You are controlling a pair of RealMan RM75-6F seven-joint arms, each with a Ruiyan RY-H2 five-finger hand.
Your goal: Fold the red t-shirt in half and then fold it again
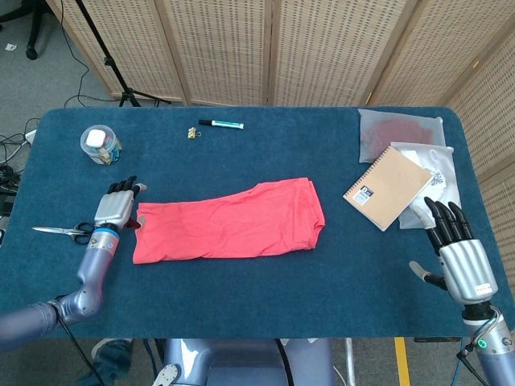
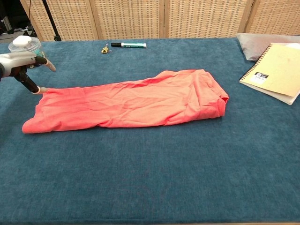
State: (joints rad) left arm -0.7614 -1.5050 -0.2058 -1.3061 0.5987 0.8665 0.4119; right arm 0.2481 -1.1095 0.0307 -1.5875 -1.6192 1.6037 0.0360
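The red t-shirt (image 1: 229,221) (image 2: 131,104) lies flat on the blue table as a long folded band, left end nearer me. My left hand (image 1: 117,209) (image 2: 24,65) hovers at the shirt's far left corner, fingers spread and a fingertip (image 2: 36,90) touching the cloth edge; it holds nothing. Far off by the table's right front edge is my right hand (image 1: 457,249), open with fingers straight, seen only in the head view.
Scissors (image 1: 63,232) lie left of my left hand. A small jar (image 1: 100,145) stands at the back left. A marker (image 1: 222,124) and a clip (image 1: 193,133) lie at the back. A notebook (image 1: 388,186) and plastic bags (image 1: 400,129) sit at the right.
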